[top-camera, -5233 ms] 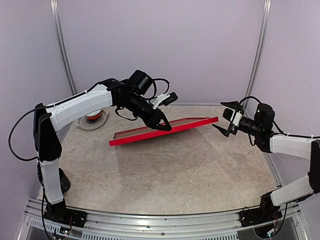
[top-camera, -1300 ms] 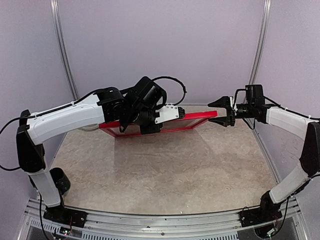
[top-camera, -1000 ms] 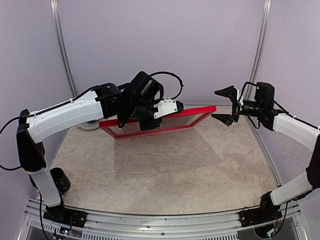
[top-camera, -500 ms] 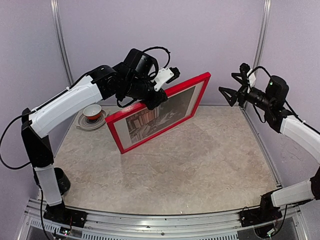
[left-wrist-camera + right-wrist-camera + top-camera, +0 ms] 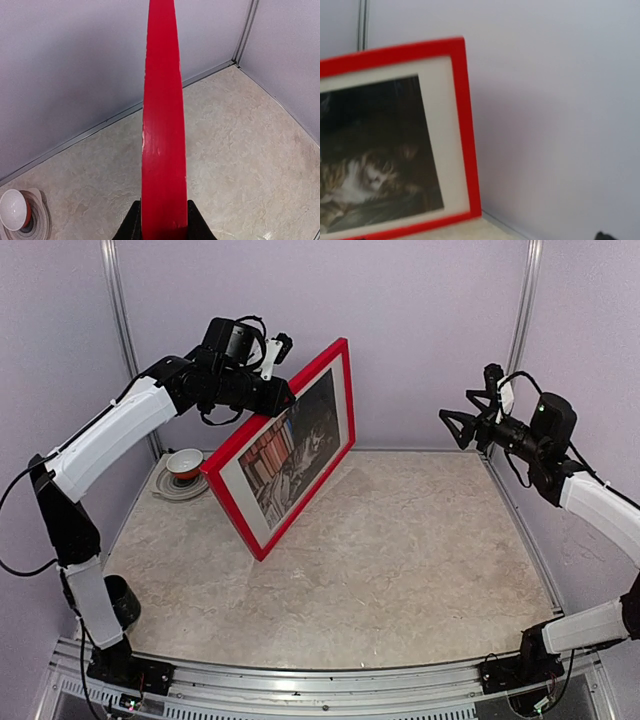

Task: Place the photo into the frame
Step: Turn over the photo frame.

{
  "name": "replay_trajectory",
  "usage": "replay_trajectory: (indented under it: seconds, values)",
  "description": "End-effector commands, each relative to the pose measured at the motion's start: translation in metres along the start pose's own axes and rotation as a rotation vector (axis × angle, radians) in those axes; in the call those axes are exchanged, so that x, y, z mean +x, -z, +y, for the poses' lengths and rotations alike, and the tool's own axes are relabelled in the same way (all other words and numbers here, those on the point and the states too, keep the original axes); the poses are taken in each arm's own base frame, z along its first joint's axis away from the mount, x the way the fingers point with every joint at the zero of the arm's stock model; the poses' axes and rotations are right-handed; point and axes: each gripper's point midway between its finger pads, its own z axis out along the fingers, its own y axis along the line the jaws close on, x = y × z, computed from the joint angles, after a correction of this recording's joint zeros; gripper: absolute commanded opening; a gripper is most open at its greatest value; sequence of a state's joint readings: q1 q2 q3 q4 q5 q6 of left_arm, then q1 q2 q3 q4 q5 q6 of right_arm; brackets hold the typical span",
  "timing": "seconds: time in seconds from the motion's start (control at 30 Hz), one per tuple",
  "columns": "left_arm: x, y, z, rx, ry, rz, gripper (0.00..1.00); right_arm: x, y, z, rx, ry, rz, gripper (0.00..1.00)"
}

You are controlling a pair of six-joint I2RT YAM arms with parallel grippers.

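The red frame (image 5: 235,512) stands steeply tilted on one corner at the back left of the table. Its front faces the camera, with the cat photo (image 5: 295,450) showing inside it behind a white border. My left gripper (image 5: 272,395) is shut on the frame's upper edge. In the left wrist view the red edge (image 5: 161,125) runs up from between the black fingers (image 5: 131,227). My right gripper (image 5: 467,400) hangs open at the right, well apart from the frame. Its camera looks at the frame's red border (image 5: 470,150) and the photo (image 5: 370,160).
A small bowl on a round plate (image 5: 185,462) sits at the back left behind the frame, and the same bowl (image 5: 14,210) shows in the left wrist view. Pale walls and metal corner posts (image 5: 520,320) close in the table at the back and sides.
The left arm has lifted the frame from almost flat to steeply tilted, front toward the camera, and swung it left. The right gripper left the frame's right end and drew back upward.
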State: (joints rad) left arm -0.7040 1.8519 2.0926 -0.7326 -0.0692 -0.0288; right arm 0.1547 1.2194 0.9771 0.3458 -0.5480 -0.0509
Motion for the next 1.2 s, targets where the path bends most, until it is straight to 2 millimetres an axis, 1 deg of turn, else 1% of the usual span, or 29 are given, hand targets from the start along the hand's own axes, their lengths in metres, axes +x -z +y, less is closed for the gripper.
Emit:
replay_trajectory:
  seconds: [0.0,0.13,0.23,0.3,0.4,0.43,0.47,0.53,0.6,0.63,0.7,0.83,1.0,1.17]
  values:
    - [-0.057,0.023,0.001,0.088,0.225,-0.224,0.00,0.019,0.000,0.000,-0.002,-0.095,0.035,0.99]
    - [-0.053,0.020,0.021,0.051,0.306,-0.218,0.00,0.022,-0.002,0.003,-0.018,-0.118,0.037,0.99]
    - [-0.052,0.023,0.046,-0.010,0.372,-0.246,0.00,0.022,-0.002,0.005,-0.032,-0.130,0.034,0.99]
    - [-0.051,0.029,0.062,-0.034,0.419,-0.266,0.00,0.025,-0.002,0.005,-0.034,-0.135,0.039,0.99]
    - [-0.043,0.029,0.079,-0.035,0.478,-0.273,0.00,0.028,-0.002,0.006,-0.033,-0.140,0.046,0.99]
    - [-0.040,0.029,0.080,-0.012,0.501,-0.268,0.00,0.029,-0.003,0.006,-0.034,-0.143,0.048,0.99]
    - [-0.031,0.025,0.084,-0.013,0.521,-0.255,0.00,0.031,-0.003,0.006,-0.032,-0.149,0.052,0.99]
    - [-0.020,0.022,0.087,-0.004,0.549,-0.248,0.00,0.034,-0.004,0.005,-0.033,-0.164,0.060,0.99]
    - [-0.010,0.019,0.091,-0.007,0.576,-0.246,0.00,0.041,-0.006,0.002,-0.019,-0.207,0.080,0.99]
    - [-0.005,0.019,0.093,-0.006,0.589,-0.248,0.00,0.045,-0.008,-0.002,0.000,-0.245,0.096,0.99]
    - [0.006,0.015,0.097,0.000,0.617,-0.241,0.00,0.061,-0.014,-0.006,0.018,-0.338,0.162,0.99]
    - [0.024,0.008,0.099,0.023,0.649,-0.218,0.00,0.091,-0.030,0.000,-0.042,-0.484,0.309,0.99]
    - [0.043,0.000,0.100,0.030,0.668,-0.188,0.00,0.127,-0.032,0.012,-0.081,-0.606,0.375,0.99]
    - [0.063,-0.009,0.101,0.028,0.697,-0.166,0.00,0.159,-0.034,0.016,-0.075,-0.694,0.459,0.99]
